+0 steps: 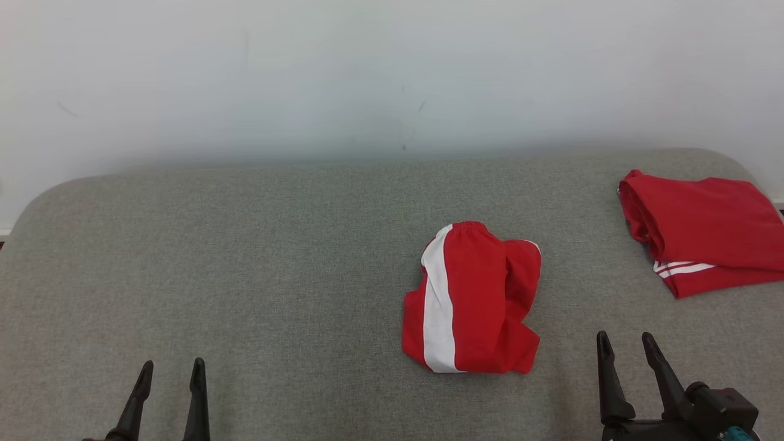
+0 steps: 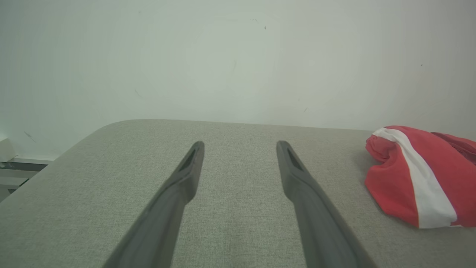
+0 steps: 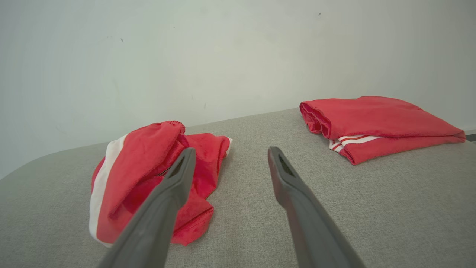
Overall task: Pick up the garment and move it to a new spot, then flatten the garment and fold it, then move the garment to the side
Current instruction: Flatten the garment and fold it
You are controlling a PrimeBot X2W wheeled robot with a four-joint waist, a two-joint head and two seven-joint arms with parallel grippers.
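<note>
A plain off-white wall (image 1: 392, 73), faintly scuffed, stands behind a grey fabric-covered surface (image 1: 245, 275) with rounded corners, possibly a table or bed; soft, even light

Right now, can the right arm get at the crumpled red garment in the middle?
Probably yes. The right gripper is open, and the crumpled garment lies just to its left with only grey surface between.

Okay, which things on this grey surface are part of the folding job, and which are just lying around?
For the job:
- crumpled red garment with the white stripe, mid-surface
- left claw and right claw, both open and empty

Lying about:
- folded red garment at the far right
- grey padded surface underneath
</note>
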